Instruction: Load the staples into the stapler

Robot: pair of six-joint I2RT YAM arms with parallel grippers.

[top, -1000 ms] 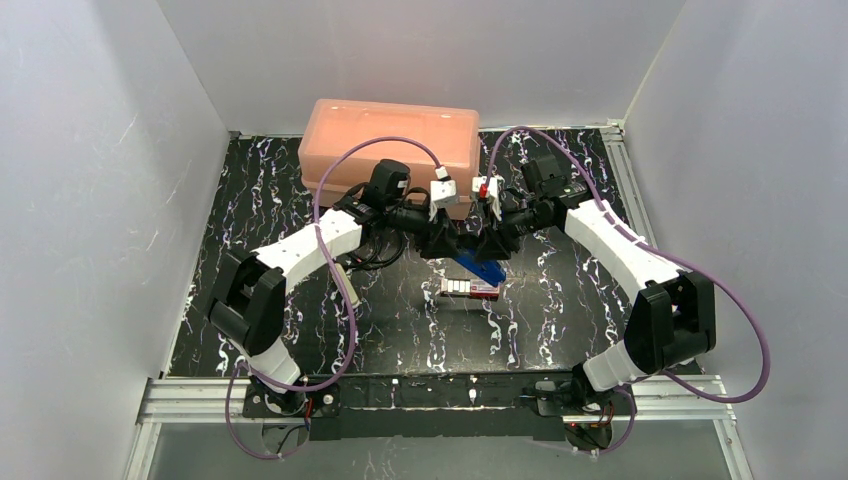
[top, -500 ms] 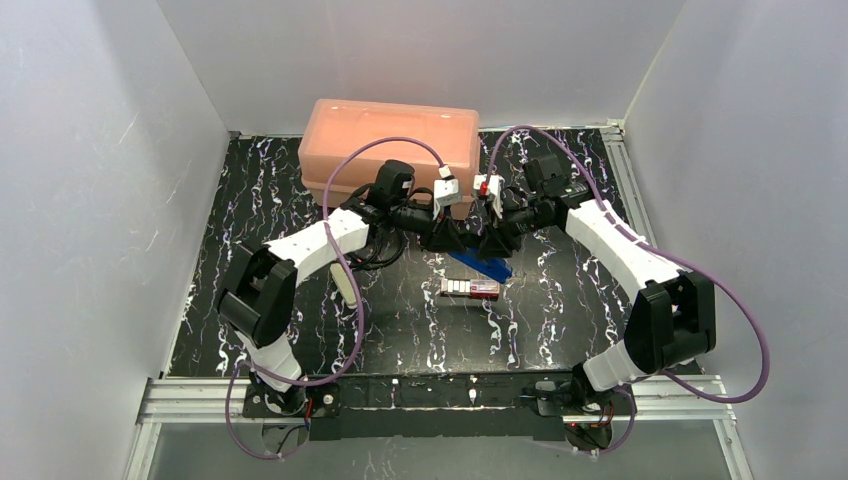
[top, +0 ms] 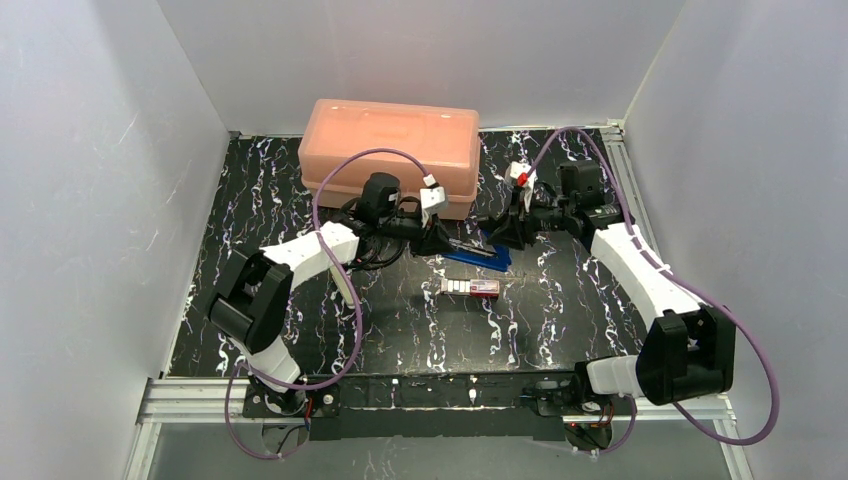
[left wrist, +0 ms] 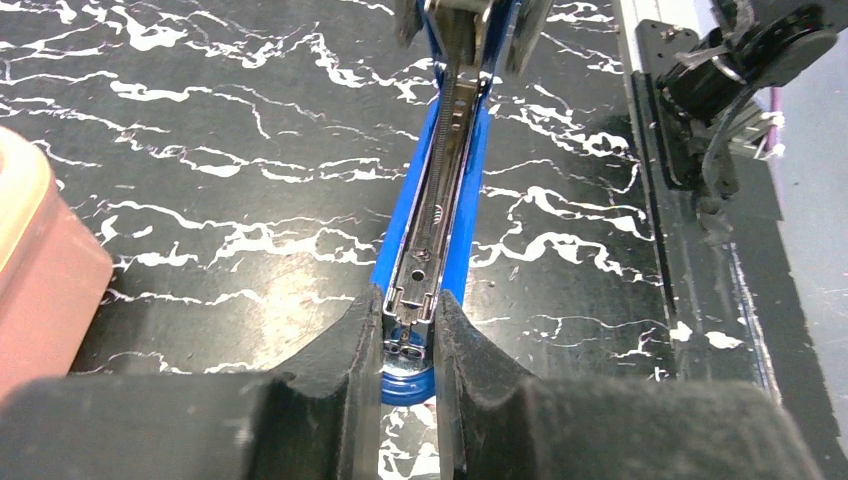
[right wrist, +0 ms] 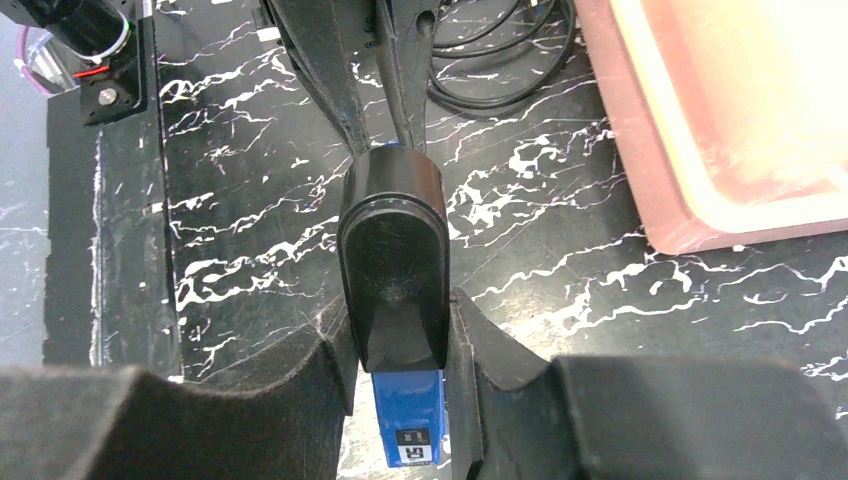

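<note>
Compared with a second ago, the two arms are spread further apart with the left one lower and the right one higher over the table. The blue stapler [left wrist: 440, 170], previously bunched between them, is now open at its hinge, its cover swung up.

The left gripper [left wrist: 408, 312], which stood wider a second ago, is now clamped on the near end of the metal magazine rail [left wrist: 432, 215]. The right gripper [right wrist: 398, 335] is closed on the opposite end, around the black cover [right wrist: 393, 250], as it was before.

With the rail exposed and both ends held, the stapler is judged ready to receive a strip. No staples have been fetched yet.

The staples box [top: 470, 288] lies on the table just in front of the stapler, apart from both grippers, with its white tray partly slid out.

- The box is absent from both wrist views.
- Whether the rail already holds staples cannot be determined.
- In the top view, both grip points are masked by the gripper bodies.
- The pink container [top: 390, 150] is cut off in both wrist views.
</note>
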